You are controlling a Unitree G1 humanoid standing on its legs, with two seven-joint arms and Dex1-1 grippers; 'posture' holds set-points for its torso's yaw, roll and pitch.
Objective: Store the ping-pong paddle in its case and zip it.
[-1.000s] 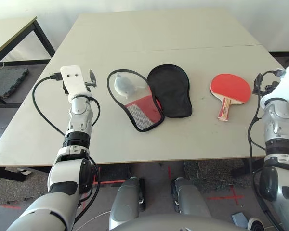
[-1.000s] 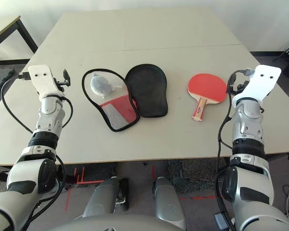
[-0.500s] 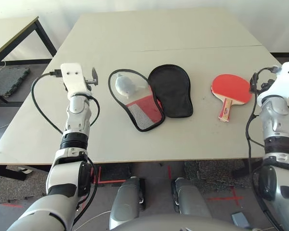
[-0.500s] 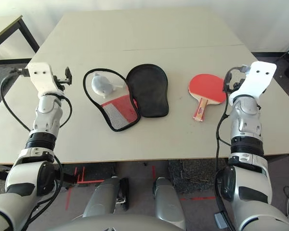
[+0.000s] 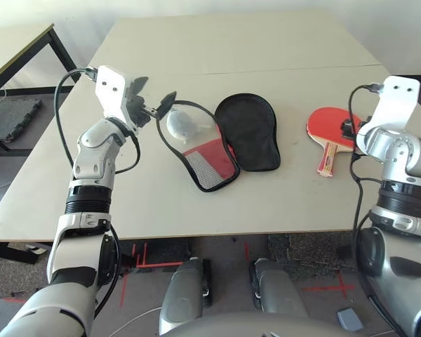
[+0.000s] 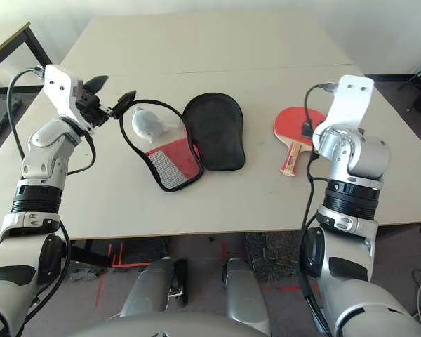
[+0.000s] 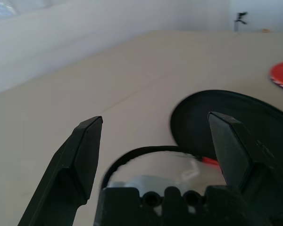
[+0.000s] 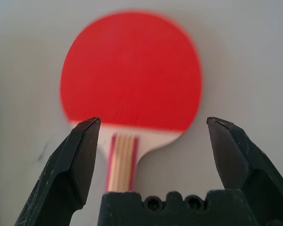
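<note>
left eye view: one pale worktop, a seam across its far part; a white wall behind; one second table at the far left; a grey floor with red tape marks. on the worktop: one paddle, red rubber face up, striped wooden handle toward the robot, at the right; one case, opened into two paddle-shaped halves, left of the paddle and apart from it; one small grey-white plush, at the left half of the case.

right eye view: one left claw, spread, beside the case's left half; one right claw, at the paddle. one dark stand at the far right, beyond the worktop.

left wrist view: two black fingers, spread wide, nothing between them gripped; one case half in black beyond.

right wrist view: one right claw, two fingers spread wide; one paddle, lying flat on the worktop, not gripped.
</note>
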